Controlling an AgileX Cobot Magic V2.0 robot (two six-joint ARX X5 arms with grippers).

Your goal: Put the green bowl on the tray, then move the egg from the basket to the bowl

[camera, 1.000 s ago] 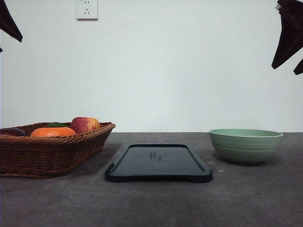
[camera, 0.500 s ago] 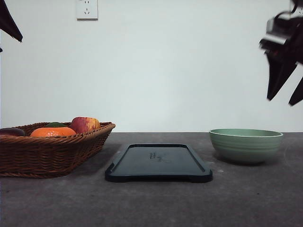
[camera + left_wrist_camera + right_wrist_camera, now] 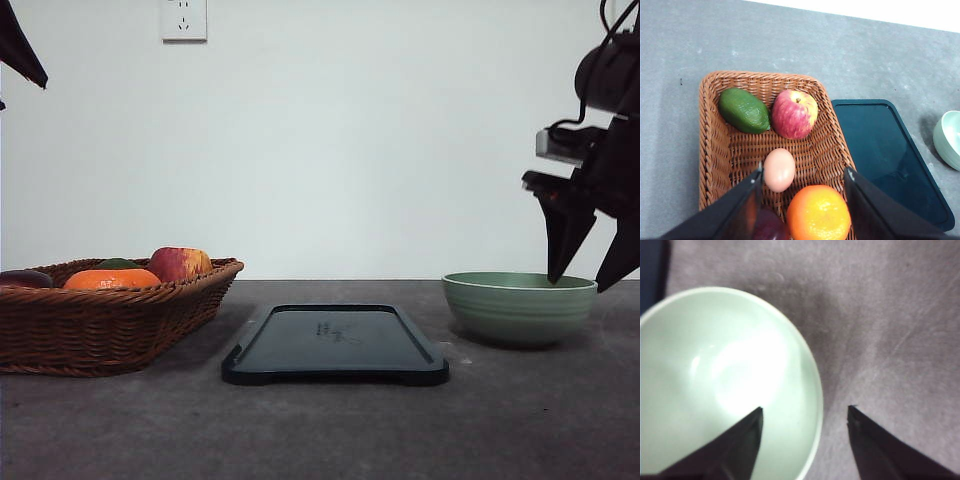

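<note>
- The green bowl (image 3: 519,307) sits upright and empty on the grey counter (image 3: 320,430), at the robot's right, apart from the tray.
- The right gripper (image 3: 585,280) hangs at the bowl's far-right rim, its fingers (image 3: 735,445) spread apart and holding nothing; in the right wrist view one finger is over the bowl's inside and the other over the counter outside the rim.
- The black tray (image 3: 335,344) lies flat in the middle of the counter, between bowl and basket, with nothing on it.
- The brown wicker basket (image 3: 105,320) stands at the left.
- In the left wrist view the egg (image 3: 779,169) lies in the basket's middle, with a red apple (image 3: 794,113), a green avocado (image 3: 744,110) and an orange (image 3: 819,213) around it.
- The left gripper (image 3: 802,175) hovers above the basket, fingers wide apart and empty, the egg just beside one fingertip.
</note>
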